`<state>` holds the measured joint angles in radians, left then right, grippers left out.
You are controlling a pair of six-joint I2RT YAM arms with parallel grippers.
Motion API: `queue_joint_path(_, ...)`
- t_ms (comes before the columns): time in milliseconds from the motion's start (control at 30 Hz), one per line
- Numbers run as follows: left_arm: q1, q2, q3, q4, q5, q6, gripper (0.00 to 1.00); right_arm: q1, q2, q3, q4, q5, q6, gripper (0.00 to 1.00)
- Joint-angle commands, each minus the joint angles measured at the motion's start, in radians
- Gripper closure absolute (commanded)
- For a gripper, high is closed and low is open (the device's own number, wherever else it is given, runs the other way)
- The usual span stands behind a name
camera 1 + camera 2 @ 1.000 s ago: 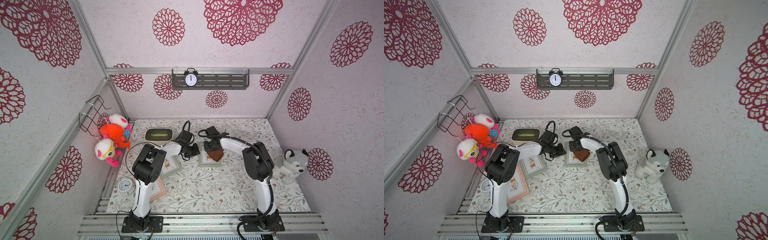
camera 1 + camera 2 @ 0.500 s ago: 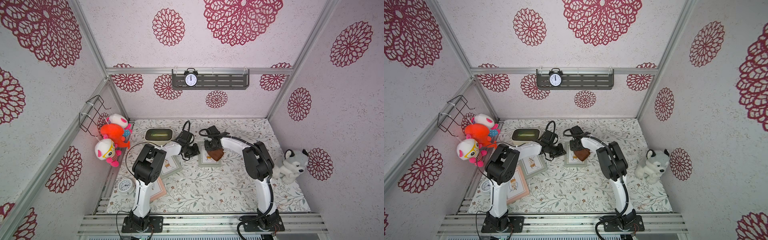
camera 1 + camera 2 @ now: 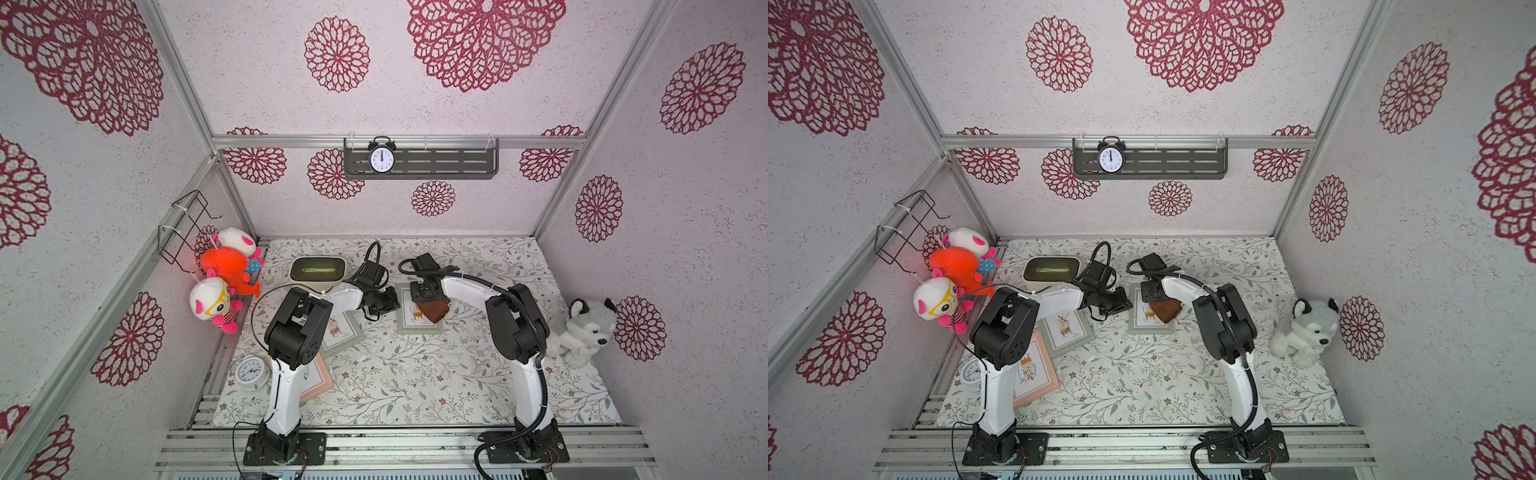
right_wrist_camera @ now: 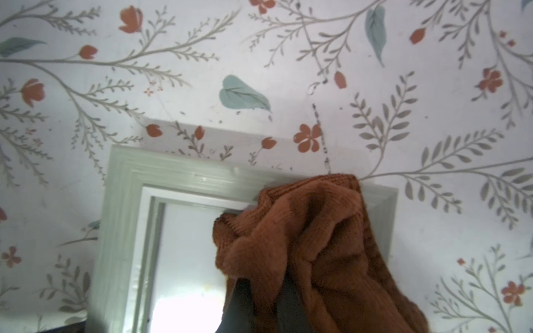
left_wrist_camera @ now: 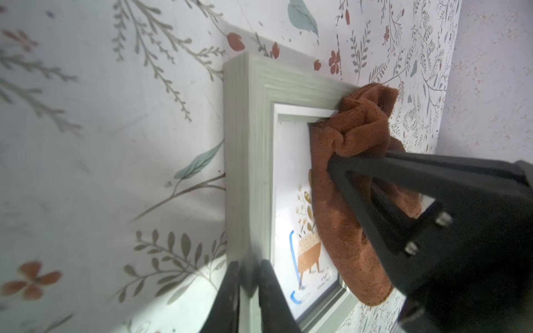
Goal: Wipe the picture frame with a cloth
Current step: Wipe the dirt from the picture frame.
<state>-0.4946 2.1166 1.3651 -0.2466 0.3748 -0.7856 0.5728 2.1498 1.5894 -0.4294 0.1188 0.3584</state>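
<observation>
The picture frame [image 5: 248, 161], caption unreadable, is pinched by left hand [image 5: 249, 274]; right hand [image 3: 427, 296] clamps cloth [image 5: 337, 236].

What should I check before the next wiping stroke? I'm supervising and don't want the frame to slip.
1. Grip: the right gripper pinches the cloth: ok.
2. Contact: the cloth rests on the picture frame, over the glass and one rail: ok.
3. Hold-down: the left gripper is shut on the frame's side rail: ok.
4. The frame lies flat on the table: ok.
5. The glass is wiped clean: cannot tell.
</observation>
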Motion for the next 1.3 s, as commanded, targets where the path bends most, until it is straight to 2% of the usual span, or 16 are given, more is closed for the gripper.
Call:
queue_joint_path(0,-0.004,0.09,-0.044,-0.142,-0.08,0.003,0.85,0.066,0.036,-0.064,-0.056,-0.175,0.037,1.0)
queue_joint_path(167,-0.004,0.083,-0.06,-0.134,-0.08,0.003,0.85,-0.049,0.008,-0.077,-0.107,-0.045,0.052,1.0)
queue_joint_path(233,-0.003,0.077,-0.06,-0.134,-0.083,0.005,0.85,-0.065,-0.034,-0.12,-0.114,-0.005,0.038,1.0)
queue_joint_path(500,-0.005,0.081,-0.055,-0.131,-0.081,0.004,0.85,0.018,-0.113,-0.239,-0.027,-0.223,0.029,1.0)
queue_joint_path(700,-0.004,0.076,-0.043,-0.146,-0.088,0.016,0.85,-0.066,-0.09,-0.137,-0.175,0.005,0.004,1.0)
queue_joint_path(767,-0.004,0.071,-0.049,-0.142,-0.092,0.014,0.84,-0.063,-0.104,-0.148,-0.187,0.027,-0.014,1.0)
queue_joint_path(900,-0.004,0.074,-0.049,-0.138,-0.086,0.01,0.85,-0.007,-0.13,-0.209,-0.144,-0.118,-0.048,1.0)
queue_joint_path(1033,-0.004,0.082,-0.037,-0.145,-0.083,0.011,0.84,0.042,-0.09,-0.19,-0.085,-0.264,-0.044,1.0)
queue_joint_path(1133,-0.004,0.081,-0.035,-0.147,-0.085,0.015,0.85,0.016,-0.061,-0.145,-0.089,-0.2,-0.035,1.0)
queue_joint_path(1267,-0.004,0.081,-0.038,-0.146,-0.085,0.014,0.85,-0.069,-0.081,-0.137,-0.112,-0.064,-0.008,1.0)
